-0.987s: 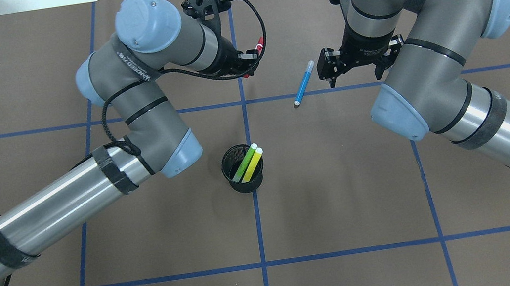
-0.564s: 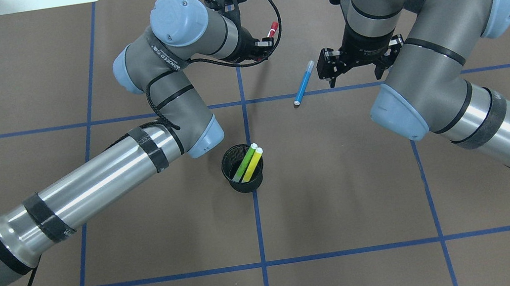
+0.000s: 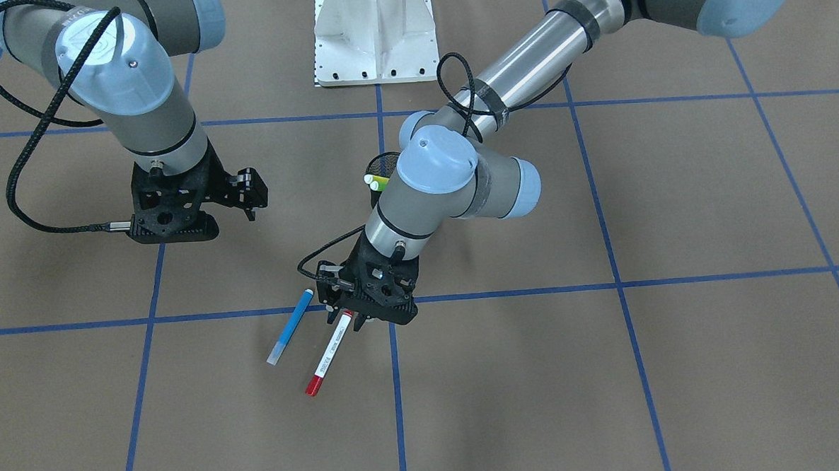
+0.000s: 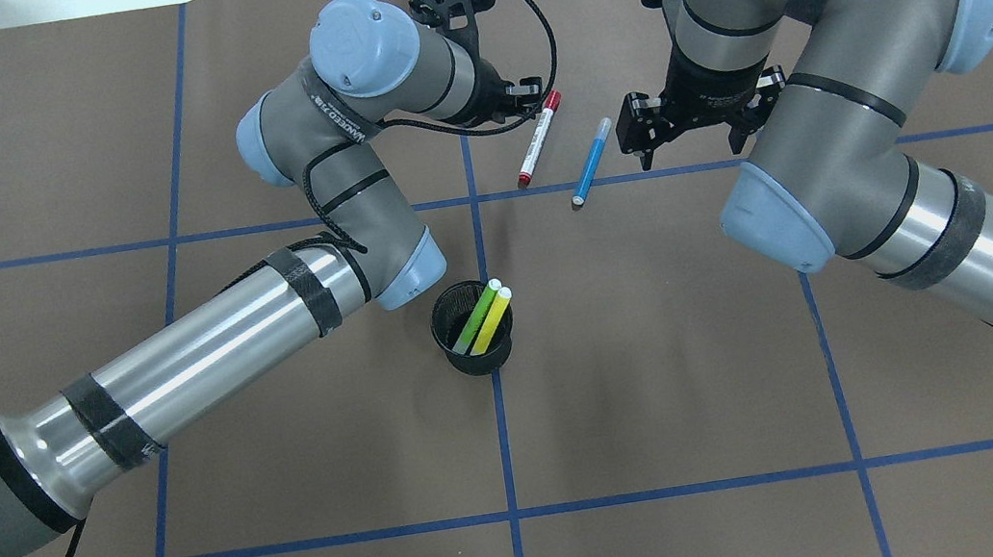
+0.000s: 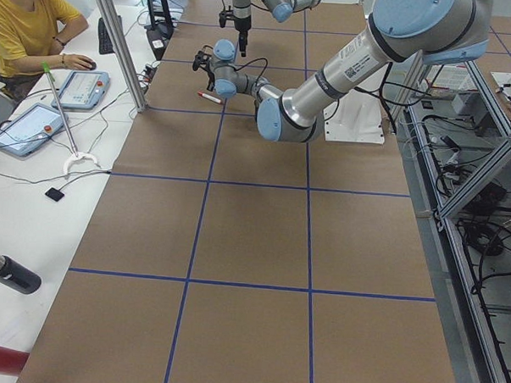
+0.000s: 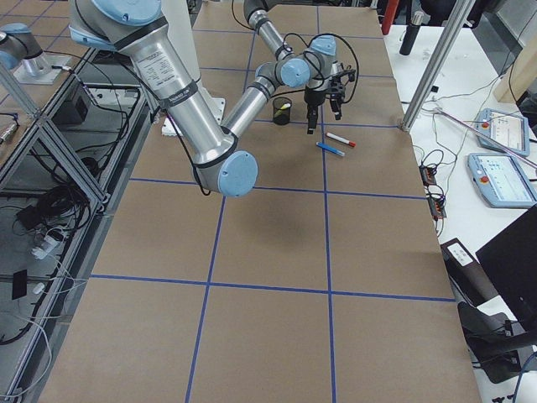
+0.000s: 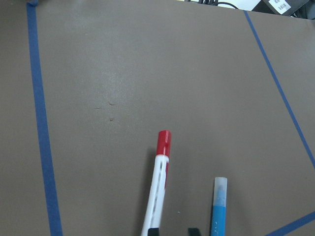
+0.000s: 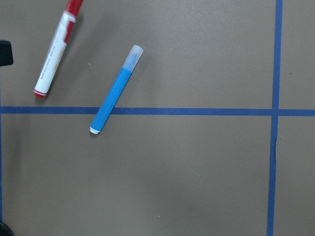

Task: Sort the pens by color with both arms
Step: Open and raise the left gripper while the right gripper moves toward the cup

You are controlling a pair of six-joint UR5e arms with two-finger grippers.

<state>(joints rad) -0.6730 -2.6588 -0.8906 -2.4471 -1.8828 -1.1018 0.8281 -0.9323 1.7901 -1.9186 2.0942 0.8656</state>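
A white pen with red ends (image 4: 537, 139) lies flat on the brown table, parallel to the blue pen (image 4: 592, 161) just to its right. My left gripper (image 4: 534, 98) is at the white pen's far end, low over the table. In the left wrist view its fingertips (image 7: 193, 230) stand apart with an empty gap, and the white pen (image 7: 158, 187) lies beside one of them. My right gripper (image 4: 693, 154) is open and empty, hovering right of the blue pen. The green pen (image 4: 476, 317) and the yellow pen (image 4: 493, 320) stand in a black mesh cup (image 4: 470, 365).
The white base pedestal (image 3: 373, 32) stands at the table's near edge. Blue tape lines (image 4: 502, 433) grid the table. A metal post (image 6: 436, 67) and an operator (image 5: 25, 20) with tablets are beyond the far edge.
My left arm has swung right and forward. The white pen, held up in its gripper before, now lies on the table beside the blue pen. The right arm has not moved.
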